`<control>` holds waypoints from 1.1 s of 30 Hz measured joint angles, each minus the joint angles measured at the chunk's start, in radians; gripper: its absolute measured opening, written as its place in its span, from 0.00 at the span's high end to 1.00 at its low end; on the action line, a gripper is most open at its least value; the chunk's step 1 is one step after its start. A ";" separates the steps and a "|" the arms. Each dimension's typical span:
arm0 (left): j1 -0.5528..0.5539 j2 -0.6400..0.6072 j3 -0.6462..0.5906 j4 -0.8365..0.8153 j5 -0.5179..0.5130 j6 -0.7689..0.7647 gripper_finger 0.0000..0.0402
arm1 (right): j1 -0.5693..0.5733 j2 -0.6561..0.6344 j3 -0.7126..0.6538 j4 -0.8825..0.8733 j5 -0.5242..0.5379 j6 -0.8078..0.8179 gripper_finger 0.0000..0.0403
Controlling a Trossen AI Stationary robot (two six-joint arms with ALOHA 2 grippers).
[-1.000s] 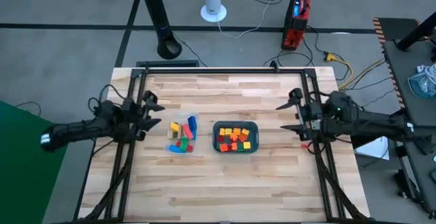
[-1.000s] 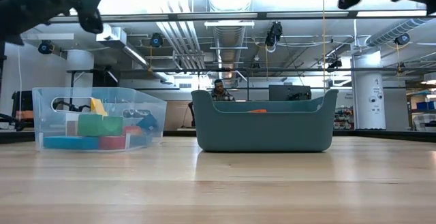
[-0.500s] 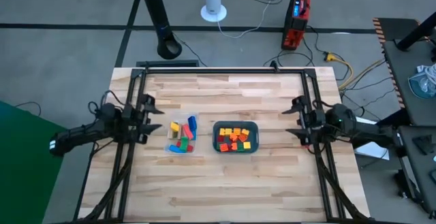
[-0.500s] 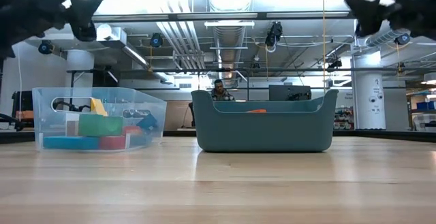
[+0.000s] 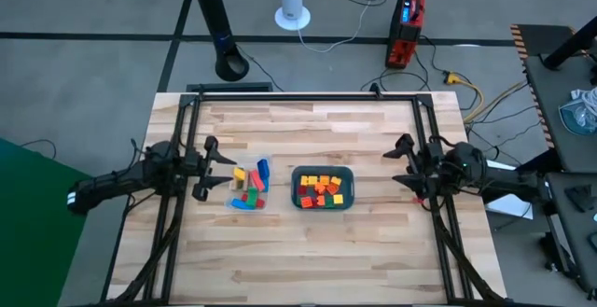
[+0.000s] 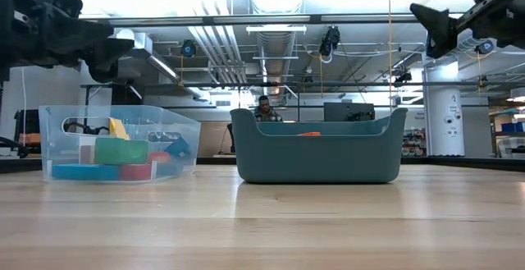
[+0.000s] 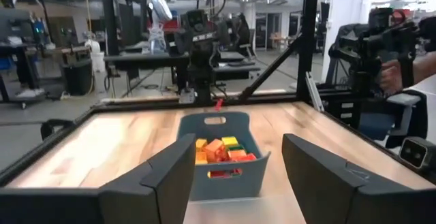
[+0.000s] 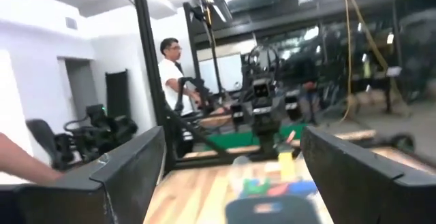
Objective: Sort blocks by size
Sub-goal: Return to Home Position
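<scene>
Probably a robotics lab: exposed ceiling ducts [image 6: 271,44], desks with monitors [image 6: 349,111], cabling.

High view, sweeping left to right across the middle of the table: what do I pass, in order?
In order: left gripper, jaws open → clear plastic container holding the longer blocks → teal tray holding the short blocks → right gripper, jaws open.

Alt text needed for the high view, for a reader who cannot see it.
Seen from above, a clear container of longer blocks and a teal tray of short red, orange and yellow cubes sit side by side in the middle of a wooden table. The left tool and right tool hover open and empty near its side edges.
</scene>
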 joint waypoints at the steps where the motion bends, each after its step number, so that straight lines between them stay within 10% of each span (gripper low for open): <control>1: 0.000 0.006 0.001 -0.002 0.000 0.000 0.49 | 0.000 0.000 0.000 -0.008 0.000 0.026 0.17; 33: 0.000 0.039 0.008 -0.002 0.000 -0.001 0.49 | 0.000 0.003 0.001 -0.008 0.000 0.079 0.15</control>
